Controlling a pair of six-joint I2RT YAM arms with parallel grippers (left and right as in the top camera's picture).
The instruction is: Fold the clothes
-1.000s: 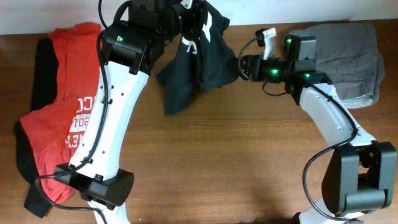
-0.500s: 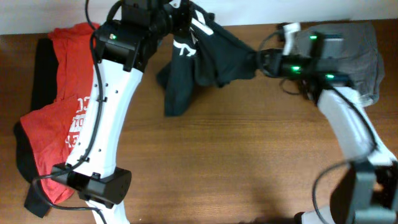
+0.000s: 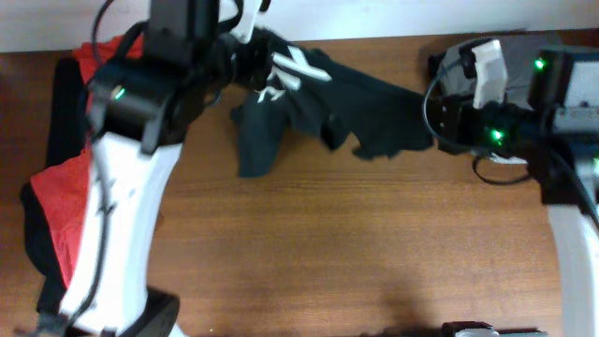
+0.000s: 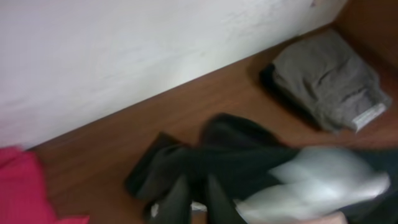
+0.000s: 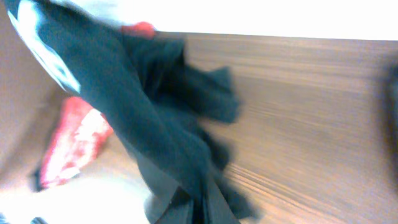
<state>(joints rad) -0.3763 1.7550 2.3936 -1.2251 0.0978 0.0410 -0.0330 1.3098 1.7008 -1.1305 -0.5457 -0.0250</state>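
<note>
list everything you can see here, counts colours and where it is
dark T-shirt: one, black-green with white print, stretched between both grippers, back of table
red T-shirt: one, red, left side, partly under the left arm
black garment: one, black, under the red T-shirt at the left edge
grey garment: one, grey, folded, back right corner
table: one, brown wood
wall: one, white, behind the table
left gripper: one, dark, just letting go of the dark T-shirt's left end
right gripper: one, dark, gripping its right end
</note>
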